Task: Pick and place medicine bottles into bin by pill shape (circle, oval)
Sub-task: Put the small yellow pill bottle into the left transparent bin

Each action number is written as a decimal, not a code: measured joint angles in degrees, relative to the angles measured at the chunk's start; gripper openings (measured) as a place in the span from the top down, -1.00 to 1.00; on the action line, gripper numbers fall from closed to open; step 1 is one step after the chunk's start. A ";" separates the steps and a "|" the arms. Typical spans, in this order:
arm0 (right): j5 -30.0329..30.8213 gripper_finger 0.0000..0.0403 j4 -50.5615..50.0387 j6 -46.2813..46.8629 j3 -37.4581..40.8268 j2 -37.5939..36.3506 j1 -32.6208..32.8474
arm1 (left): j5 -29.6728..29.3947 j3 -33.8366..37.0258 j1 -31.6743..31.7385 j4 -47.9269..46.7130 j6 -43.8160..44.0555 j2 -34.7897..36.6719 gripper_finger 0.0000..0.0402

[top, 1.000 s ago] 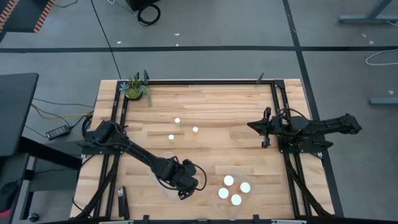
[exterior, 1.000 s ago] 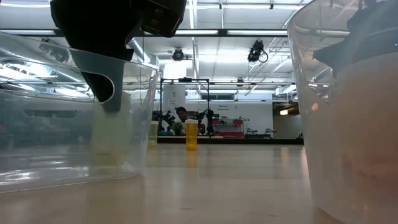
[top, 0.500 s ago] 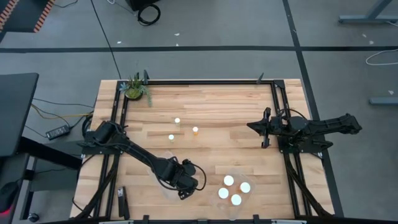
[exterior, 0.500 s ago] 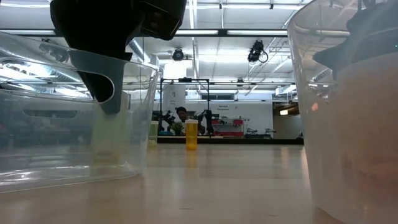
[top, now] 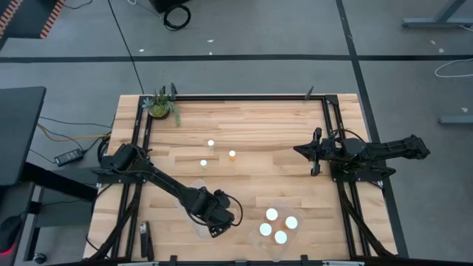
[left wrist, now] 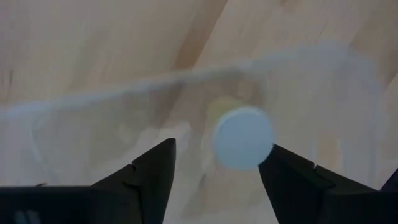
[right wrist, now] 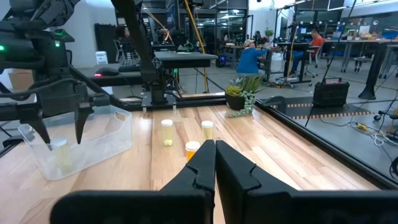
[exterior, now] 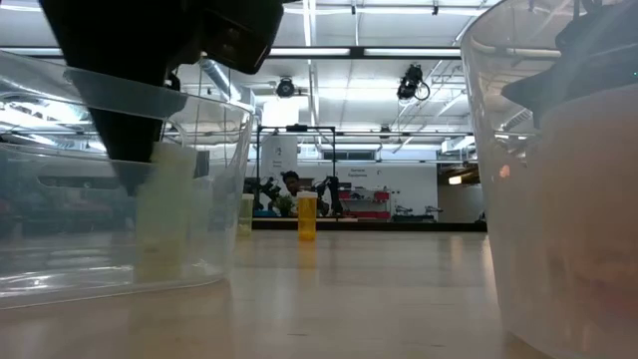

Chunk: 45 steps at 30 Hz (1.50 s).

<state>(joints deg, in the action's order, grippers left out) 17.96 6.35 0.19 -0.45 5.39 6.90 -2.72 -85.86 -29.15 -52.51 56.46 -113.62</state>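
White-capped medicine bottle (left wrist: 242, 138) standing loose inside left clear tub (top: 201, 222), between fingers of left pincer (left wrist: 217, 180), now spread apart after release. One more sorted; three bottles (top: 211, 143) left mid-bench. Right pincer (top: 316, 153) together, parked.

In the high view the left arm (top: 211, 210) is covering the clear tub (top: 198, 224) near the bench's front edge and hiding the bottle (left wrist: 242, 138) inside, while pill shapes in every bottle are staying too small to tell.
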 joint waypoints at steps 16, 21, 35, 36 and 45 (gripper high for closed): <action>0.01 0.90 -0.01 0.00 0.00 0.00 -0.01 | 6.58 0.00 2.00 -7.83 -0.57 0.04 -0.10; 0.01 0.90 -0.02 0.00 0.00 0.00 -0.02 | 7.21 -1.96 2.79 -12.18 -3.11 0.06 -0.03; 0.02 0.90 -0.02 0.00 0.00 0.00 -0.02 | -5.20 -12.48 9.30 -23.77 -6.28 0.22 0.14; 0.01 0.90 -0.02 0.01 0.00 0.00 -0.02 | -5.22 -12.48 10.04 -24.02 -6.73 0.22 0.13; 0.00 0.90 -0.02 0.02 0.00 0.00 -0.02 | -9.11 -12.09 14.81 -29.34 -13.43 0.22 0.11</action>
<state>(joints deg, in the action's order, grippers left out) 17.96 6.33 0.21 -0.45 5.39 6.88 -11.83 -97.95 -14.33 -81.85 43.03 -113.40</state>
